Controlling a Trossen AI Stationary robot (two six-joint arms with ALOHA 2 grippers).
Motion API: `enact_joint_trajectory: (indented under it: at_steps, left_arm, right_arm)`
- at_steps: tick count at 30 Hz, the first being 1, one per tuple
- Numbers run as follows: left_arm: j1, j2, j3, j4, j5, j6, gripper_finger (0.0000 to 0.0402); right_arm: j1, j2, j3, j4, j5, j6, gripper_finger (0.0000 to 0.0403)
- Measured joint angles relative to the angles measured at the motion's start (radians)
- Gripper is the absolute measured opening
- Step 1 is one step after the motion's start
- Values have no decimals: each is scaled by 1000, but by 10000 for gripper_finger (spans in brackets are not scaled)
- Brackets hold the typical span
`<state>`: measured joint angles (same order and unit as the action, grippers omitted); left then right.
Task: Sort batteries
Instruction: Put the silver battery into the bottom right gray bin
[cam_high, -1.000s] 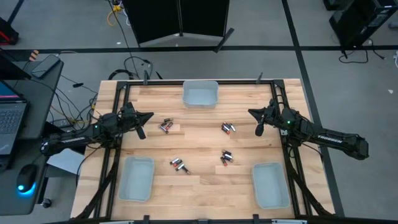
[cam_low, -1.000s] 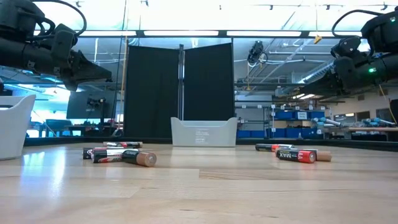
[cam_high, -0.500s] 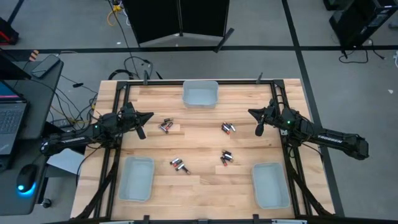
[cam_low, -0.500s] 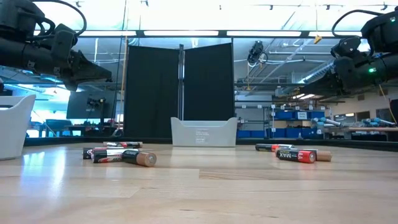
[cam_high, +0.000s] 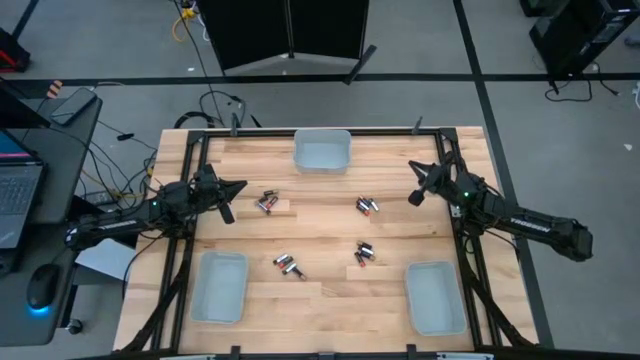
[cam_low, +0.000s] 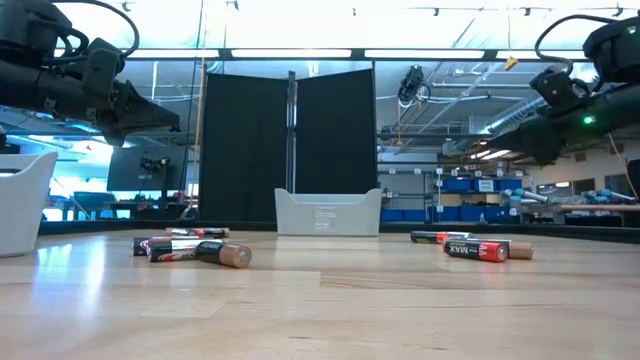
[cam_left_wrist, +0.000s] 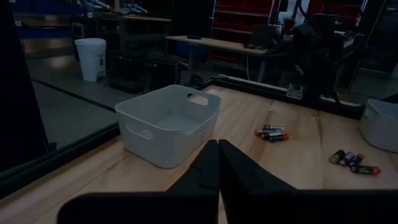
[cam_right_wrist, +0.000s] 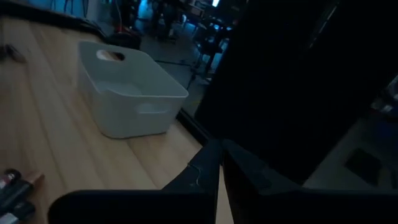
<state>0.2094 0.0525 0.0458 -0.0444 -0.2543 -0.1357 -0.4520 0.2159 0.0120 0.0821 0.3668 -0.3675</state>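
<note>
1. The wooden desk (cam_high: 330, 230) carries three pale trays (cam_high: 322, 152).
2. Left gripper (cam_high: 226, 203) and right gripper (cam_high: 415, 196) hover at the sides, jaws pressed together, holding nothing.
3. The batteries (cam_high: 365, 253) lie in four small clusters mid-desk; packed so tight, a pinch could knock neighbours rolling.

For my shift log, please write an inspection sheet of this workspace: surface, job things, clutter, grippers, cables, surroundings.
Surface: wooden table, black frame along its edges.
Job things: four clusters of batteries lie loose on the wood; three pale trays look empty.
Clutter: nothing seen on the table.
Grippers: left gripper shut, near the left edge; right gripper shut, near the right edge; both hold nothing.
Cables: loose cables on the floor behind the table.
Surroundings: laptop and mouse on a side desk; black screen behind.
</note>
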Motion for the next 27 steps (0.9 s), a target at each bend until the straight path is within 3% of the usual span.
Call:
enact_joint_trajectory:
  at_steps: [8,17,22,27]
  left_arm:
    - [0,0,0,0,0,0,6]
    - [0,0,0,0,0,0,6]
    - [0,0,0,0,0,0,6]
    - [0,0,0,0,0,0,6]
  right_arm:
    - [-3,0,0,0,0,14,32]
    - [-1,0,0,26,-20,189,32]
    - [12,0,0,83,-122,465,32]
    - [22,0,0,187,-126,626,32]
